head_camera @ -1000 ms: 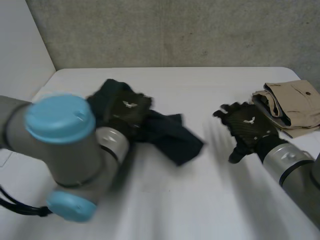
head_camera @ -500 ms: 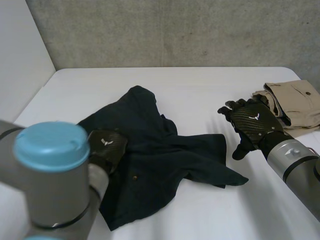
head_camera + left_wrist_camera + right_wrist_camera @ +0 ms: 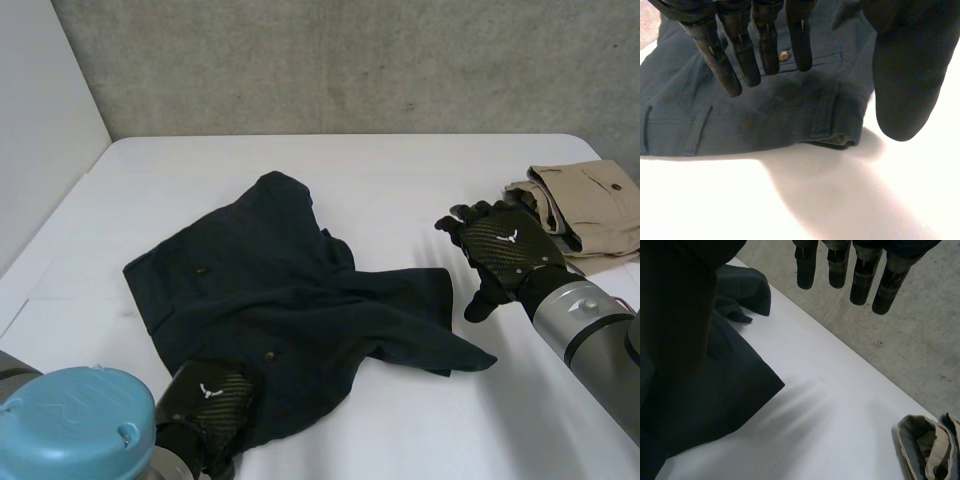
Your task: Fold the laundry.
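Where left fingers (image 3: 745,55) hover, dark shorts (image 3: 280,310) lie just beneath.

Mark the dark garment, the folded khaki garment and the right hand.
dark garment (image 3: 270,300), head view, on the middle of the spread cloth.
folded khaki garment (image 3: 590,205), head view, on its top layer.
right hand (image 3: 505,248), head view, on the back of the hand.

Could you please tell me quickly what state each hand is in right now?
Left hand: open, fingers straight over the near edge of the dark shorts, holding nothing.
Right hand: open, fingers straight, beside the shorts, holding nothing.
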### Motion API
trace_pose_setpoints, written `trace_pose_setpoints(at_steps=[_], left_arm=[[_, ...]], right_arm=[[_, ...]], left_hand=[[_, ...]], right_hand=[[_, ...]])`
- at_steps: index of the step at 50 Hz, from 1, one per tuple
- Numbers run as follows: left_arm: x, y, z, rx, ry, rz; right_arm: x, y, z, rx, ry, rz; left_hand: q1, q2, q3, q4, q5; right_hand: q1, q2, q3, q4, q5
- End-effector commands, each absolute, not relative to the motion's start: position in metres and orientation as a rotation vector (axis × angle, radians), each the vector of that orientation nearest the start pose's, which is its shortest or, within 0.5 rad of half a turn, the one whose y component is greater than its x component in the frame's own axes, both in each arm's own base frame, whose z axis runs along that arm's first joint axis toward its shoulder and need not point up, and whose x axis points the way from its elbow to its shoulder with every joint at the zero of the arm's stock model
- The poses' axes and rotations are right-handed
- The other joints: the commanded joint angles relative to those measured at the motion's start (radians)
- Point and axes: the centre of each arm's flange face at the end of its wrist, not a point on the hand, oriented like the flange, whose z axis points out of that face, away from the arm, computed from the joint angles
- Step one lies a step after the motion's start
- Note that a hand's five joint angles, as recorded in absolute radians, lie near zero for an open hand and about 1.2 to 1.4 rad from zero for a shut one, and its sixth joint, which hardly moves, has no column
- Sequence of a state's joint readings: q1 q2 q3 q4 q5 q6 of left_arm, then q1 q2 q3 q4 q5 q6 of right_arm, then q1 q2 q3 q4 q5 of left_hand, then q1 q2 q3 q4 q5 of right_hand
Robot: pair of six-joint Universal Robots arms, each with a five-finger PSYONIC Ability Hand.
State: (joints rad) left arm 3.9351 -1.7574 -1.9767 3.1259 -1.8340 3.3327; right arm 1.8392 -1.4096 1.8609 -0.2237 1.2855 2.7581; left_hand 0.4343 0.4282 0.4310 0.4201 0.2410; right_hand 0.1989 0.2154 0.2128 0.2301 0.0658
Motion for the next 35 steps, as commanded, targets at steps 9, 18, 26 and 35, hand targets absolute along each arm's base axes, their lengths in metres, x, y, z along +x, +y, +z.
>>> trace_pose_setpoints(at_steps=[9,18,26,35], left_arm=[[-0.26,-0.11,0.134,1.151,2.568,-1.487],[-0.263,-0.115,0.125,1.145,2.57,-1.482],[-0.267,-0.122,0.124,1.115,2.552,-1.512],[-0.244,-0.162,0.136,0.83,2.412,-1.512]], right_arm=[[0.23,-0.243,0.193,-0.997,2.123,-1.85],[0.23,-0.243,0.193,-0.999,2.123,-1.851],[0.23,-0.243,0.192,-1.022,2.125,-1.856],[0.23,-0.243,0.193,-1.021,2.124,-1.858]], left_hand=[[0.096,0.102,0.099,0.11,0.115],[0.216,0.223,0.22,0.231,0.235],[0.727,0.733,0.73,0.741,0.746],[0.962,0.968,0.965,0.976,0.981]], right_hand=[[-0.024,-0.041,-0.038,-0.056,-0.066],[-0.024,-0.041,-0.038,-0.056,-0.066],[-0.024,-0.041,-0.038,-0.056,-0.066],[-0.024,-0.041,-0.038,-0.056,-0.066]])
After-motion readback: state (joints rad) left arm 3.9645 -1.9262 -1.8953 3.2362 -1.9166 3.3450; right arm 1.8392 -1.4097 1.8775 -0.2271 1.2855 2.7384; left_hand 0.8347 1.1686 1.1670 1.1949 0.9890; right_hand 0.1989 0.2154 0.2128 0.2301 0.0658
